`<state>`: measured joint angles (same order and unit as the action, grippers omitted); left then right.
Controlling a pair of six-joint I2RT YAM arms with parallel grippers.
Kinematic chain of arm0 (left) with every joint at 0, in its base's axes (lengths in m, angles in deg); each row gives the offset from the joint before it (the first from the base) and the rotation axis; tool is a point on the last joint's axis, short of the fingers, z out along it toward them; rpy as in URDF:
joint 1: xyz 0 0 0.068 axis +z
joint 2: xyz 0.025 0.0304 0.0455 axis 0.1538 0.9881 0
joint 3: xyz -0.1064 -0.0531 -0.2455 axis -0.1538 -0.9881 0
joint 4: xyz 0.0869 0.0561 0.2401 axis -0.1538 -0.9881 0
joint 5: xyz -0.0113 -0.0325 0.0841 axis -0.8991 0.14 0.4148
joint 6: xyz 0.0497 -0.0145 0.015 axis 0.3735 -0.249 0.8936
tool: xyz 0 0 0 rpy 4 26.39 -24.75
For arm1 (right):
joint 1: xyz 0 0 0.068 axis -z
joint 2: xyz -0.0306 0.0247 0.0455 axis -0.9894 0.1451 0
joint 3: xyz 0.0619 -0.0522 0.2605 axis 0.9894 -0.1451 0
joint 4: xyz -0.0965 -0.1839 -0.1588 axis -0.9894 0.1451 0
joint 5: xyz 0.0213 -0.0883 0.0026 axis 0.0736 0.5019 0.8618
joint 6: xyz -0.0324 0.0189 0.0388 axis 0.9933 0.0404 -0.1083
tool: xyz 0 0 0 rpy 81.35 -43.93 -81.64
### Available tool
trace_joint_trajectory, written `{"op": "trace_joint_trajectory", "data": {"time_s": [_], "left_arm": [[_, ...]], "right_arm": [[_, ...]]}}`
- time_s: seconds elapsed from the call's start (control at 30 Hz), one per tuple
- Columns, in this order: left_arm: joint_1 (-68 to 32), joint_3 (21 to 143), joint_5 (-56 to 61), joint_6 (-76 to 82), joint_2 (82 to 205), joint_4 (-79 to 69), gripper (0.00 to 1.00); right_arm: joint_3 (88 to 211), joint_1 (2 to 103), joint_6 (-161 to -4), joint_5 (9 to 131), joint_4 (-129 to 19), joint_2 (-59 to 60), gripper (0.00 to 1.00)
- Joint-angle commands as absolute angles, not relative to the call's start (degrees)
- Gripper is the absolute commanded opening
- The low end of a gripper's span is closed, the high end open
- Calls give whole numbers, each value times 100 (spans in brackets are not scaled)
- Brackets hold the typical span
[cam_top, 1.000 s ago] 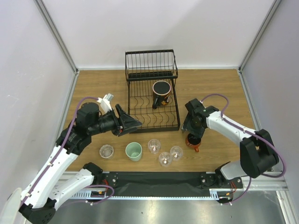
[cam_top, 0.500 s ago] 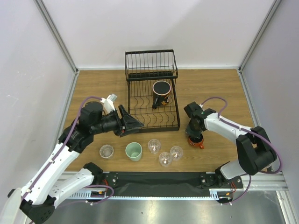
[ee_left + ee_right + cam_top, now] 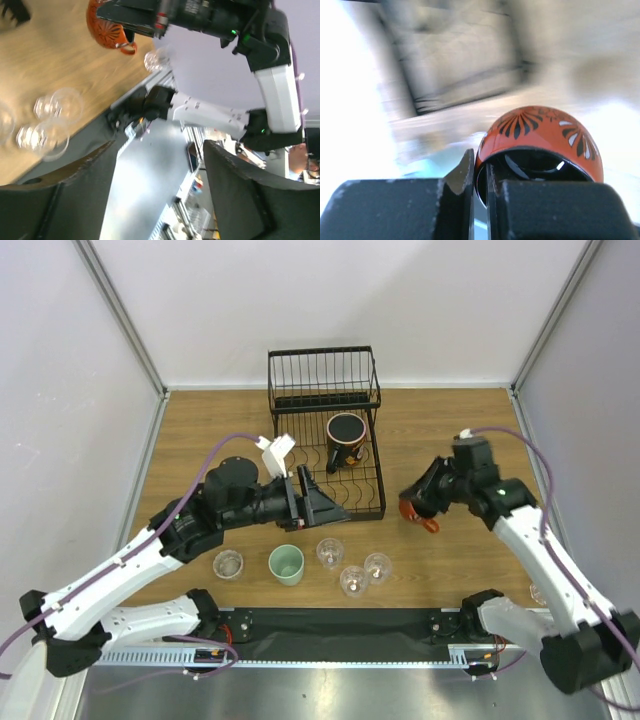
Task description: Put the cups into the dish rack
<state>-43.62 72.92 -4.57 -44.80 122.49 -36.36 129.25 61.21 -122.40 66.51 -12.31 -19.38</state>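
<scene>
My right gripper [image 3: 418,502] is shut on the rim of an orange mug [image 3: 408,511] with black flower marks, held off the table just right of the dish rack [image 3: 372,508]. In the right wrist view one finger is inside the orange mug [image 3: 540,137] and one outside, at the right gripper [image 3: 481,167]. My left gripper [image 3: 328,508] hangs open and empty over the rack's front edge. The black wire rack holds a pale-rimmed black mug [image 3: 346,438]. A mint-green cup [image 3: 286,564] and clear glass tumblers [image 3: 330,552] [image 3: 352,581] [image 3: 377,567] [image 3: 228,563] stand on the table.
The rack's raised wire basket [image 3: 322,375] is at the far end, near the back wall. The left wrist view shows the left gripper [image 3: 162,150] open, the orange mug [image 3: 107,27] and blurred tumblers [image 3: 65,102] near the table's front edge.
My right gripper shut on the orange mug and raised it up. My left arm swung right to the rack's front edge, jaws wider.
</scene>
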Motion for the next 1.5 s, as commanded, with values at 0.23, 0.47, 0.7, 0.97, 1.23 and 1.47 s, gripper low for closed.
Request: {"op": "trace_joint_trajectory", "data": {"time_s": [0.23,0.47,0.7,0.97,1.23,1.47], "left_arm": [[-5494,7473,928,-3203,12303,-1641,82],[-6050,7156,1342,-2517,12337,-736,82],[-6067,7111,1175,-2561,12706,337,82],[-6076,7331,1157,-2245,13076,540,81],[-6076,7217,1131,-2209,13172,1276,75],[-6076,7226,604,-2385,13427,1594,61]], "right_arm": [[12959,6540,-15601,3082,-5368,-3306,0],[12327,6514,-18079,3547,-7804,-3684,0],[11982,6312,-19243,4163,-9055,-3737,0],[11930,6030,-19657,4488,-9187,-3886,0],[11517,5644,-19895,5042,-9222,-4176,0],[11437,5511,-20027,5156,-9389,-4124,0]]}}
